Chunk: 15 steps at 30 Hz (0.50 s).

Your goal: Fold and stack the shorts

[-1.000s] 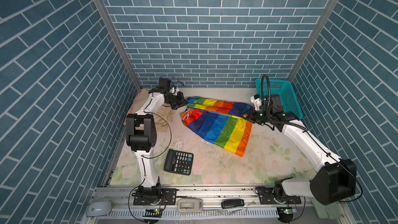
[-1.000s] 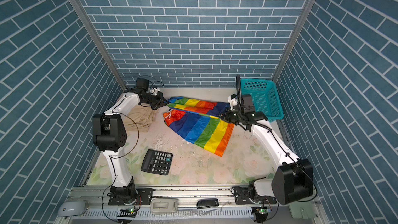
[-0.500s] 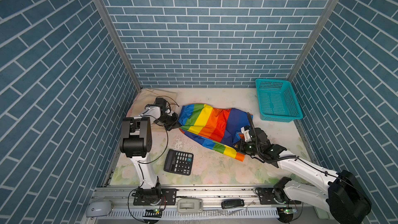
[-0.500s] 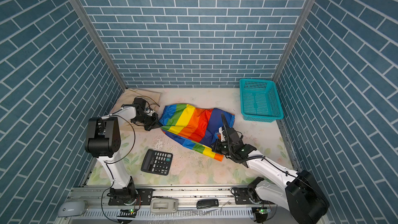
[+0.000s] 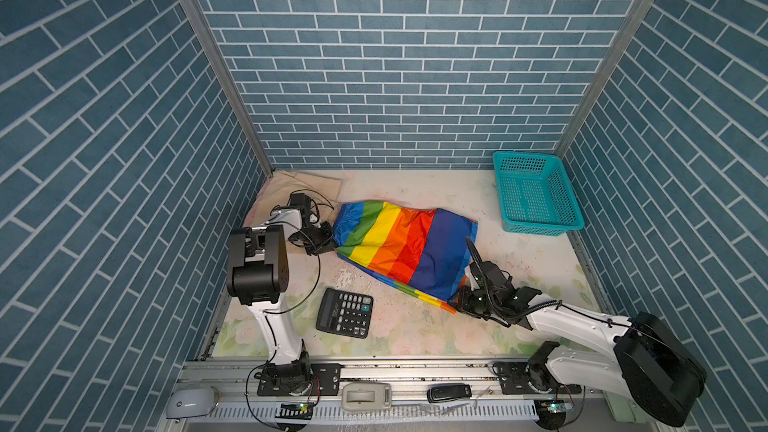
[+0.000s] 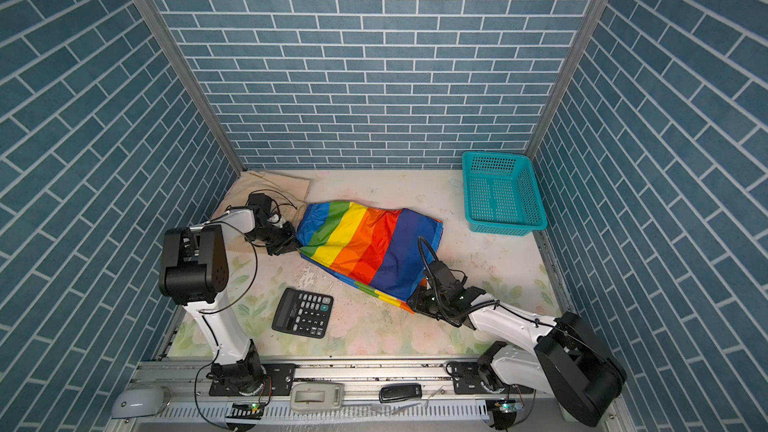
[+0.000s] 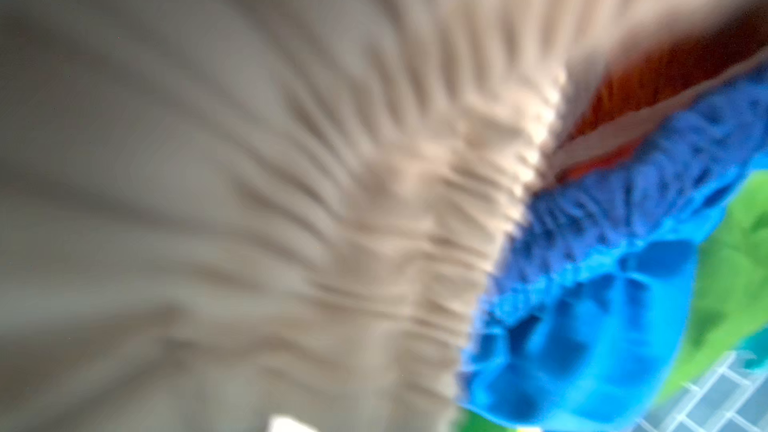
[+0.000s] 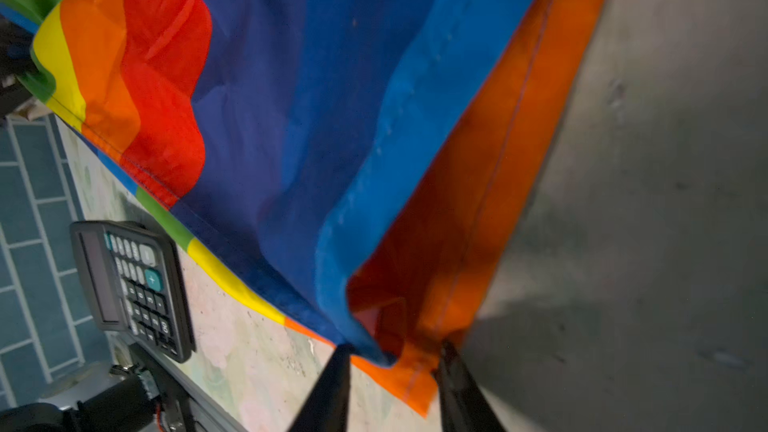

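The rainbow-striped shorts (image 5: 407, 251) (image 6: 370, 247) lie folded over in the middle of the table in both top views. My left gripper (image 5: 328, 245) is at their blue waistband edge on the left. Its wrist view is blurred and shows no fingers, only the blue waistband (image 7: 582, 326) against the beige shorts' elastic waist (image 7: 311, 201). My right gripper (image 8: 395, 347) sits at the near right corner (image 5: 459, 303). Its jaws stand apart, with the orange and blue hem corner lying loose between them. The beige shorts (image 5: 309, 184) lie in the back left corner, partly under the left arm.
A teal mesh basket (image 5: 536, 195) stands at the back right by the wall. A black calculator (image 5: 345, 312) lies near the front, left of the shorts' lower hem. Brick-pattern walls close in three sides. Small devices rest on the front rail (image 5: 365, 396).
Both arms have drawn the far side of the spread rainbow shorts toward the front, folding them over. The right gripper's jaws have come apart at the near corner.
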Each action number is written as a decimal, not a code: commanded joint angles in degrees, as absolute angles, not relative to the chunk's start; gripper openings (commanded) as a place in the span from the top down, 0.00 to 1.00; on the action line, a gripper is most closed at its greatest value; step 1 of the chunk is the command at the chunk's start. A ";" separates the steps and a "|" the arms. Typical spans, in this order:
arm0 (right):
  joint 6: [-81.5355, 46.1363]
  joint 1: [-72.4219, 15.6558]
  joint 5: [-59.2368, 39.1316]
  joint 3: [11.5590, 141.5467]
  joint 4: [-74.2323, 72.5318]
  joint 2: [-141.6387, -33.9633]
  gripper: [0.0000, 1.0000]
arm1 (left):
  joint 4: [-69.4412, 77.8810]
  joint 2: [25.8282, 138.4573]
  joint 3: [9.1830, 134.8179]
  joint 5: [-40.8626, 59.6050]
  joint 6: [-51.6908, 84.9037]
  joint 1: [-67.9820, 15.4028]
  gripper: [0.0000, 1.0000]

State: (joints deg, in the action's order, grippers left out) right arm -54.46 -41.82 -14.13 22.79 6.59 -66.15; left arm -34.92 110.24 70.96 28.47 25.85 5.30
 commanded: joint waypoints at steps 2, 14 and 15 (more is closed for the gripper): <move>-48.66 -41.39 -8.06 27.77 25.69 -58.29 0.42 | -35.01 107.37 73.04 26.91 24.63 5.82 0.53; -40.14 -25.56 -15.60 44.11 21.61 -71.46 0.02 | -43.71 99.66 89.45 22.58 20.38 -4.81 0.00; -39.87 -25.22 -16.48 44.72 20.06 -74.19 0.02 | -42.38 100.78 89.91 24.90 21.36 -6.14 0.01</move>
State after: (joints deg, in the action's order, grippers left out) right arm -43.22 -25.76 -13.67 43.20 22.74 -68.01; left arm -40.99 99.70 88.27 24.47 22.37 -2.31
